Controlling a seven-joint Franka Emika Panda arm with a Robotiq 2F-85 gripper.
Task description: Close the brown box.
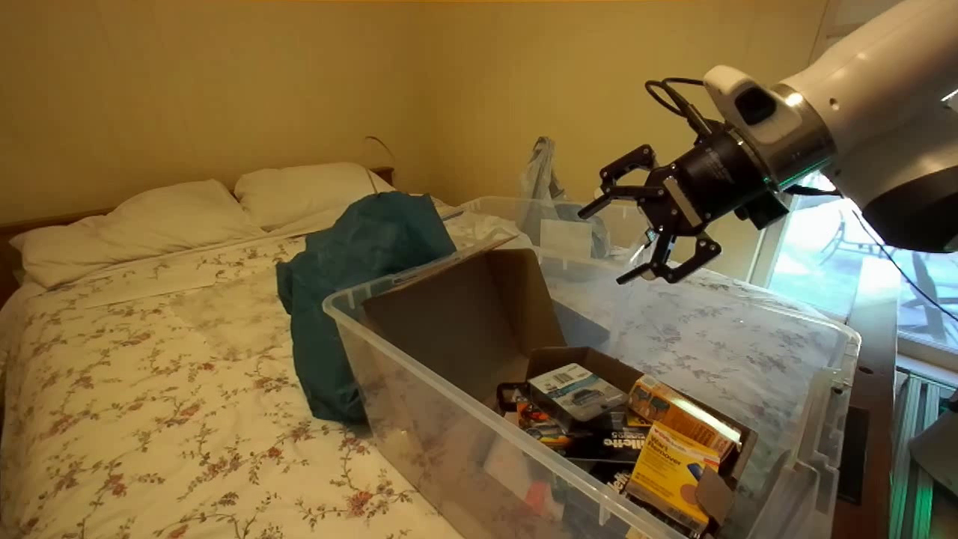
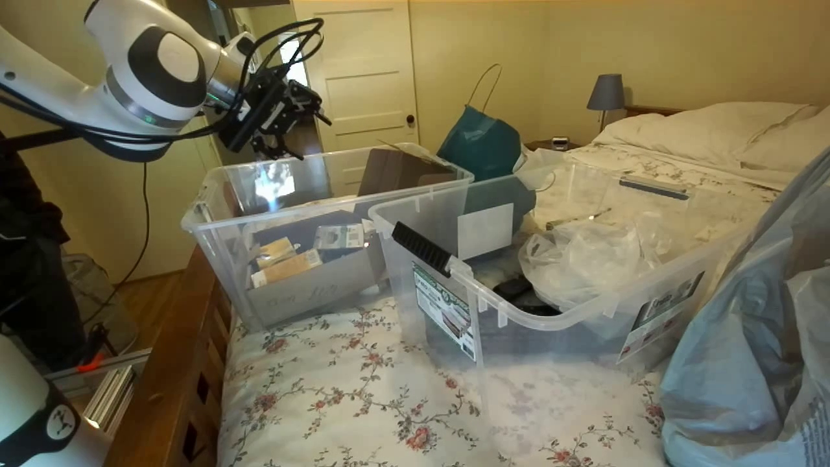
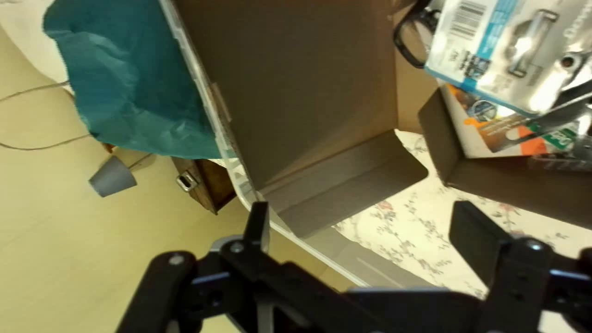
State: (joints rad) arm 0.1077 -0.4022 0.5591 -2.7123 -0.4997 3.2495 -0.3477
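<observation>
- One gripper (image 1: 603,247), upper right of the frame in an exterior view: jaws wide apart, nothing held, raised above the clear tub (image 1: 846,340), apart from box and lid.
- Brown box (image 2: 318,285): inside that tub, left of center in an exterior view. Lid (image 1: 449,329) up, leaning back toward the tub wall beside the teal bag (image 1: 359,247).
- Step in hand, my guess: get behind the lid, swing it over.
- Pushing probably beats pinching. Broad cardboard likely flexes, so work mid top edge.
- Gap at the tub wall looks tight: narrow the jaws first, slip a tip in, don't scrape the rim.
- Follow the hinge arc toward the yellow packet (image 1: 673,475), bottom right in an exterior view.
- Side flap (image 3: 356,180) juts out, center of wrist view; may need tucking.
- Packet sits high, could prop the lid. Press lightly.
</observation>
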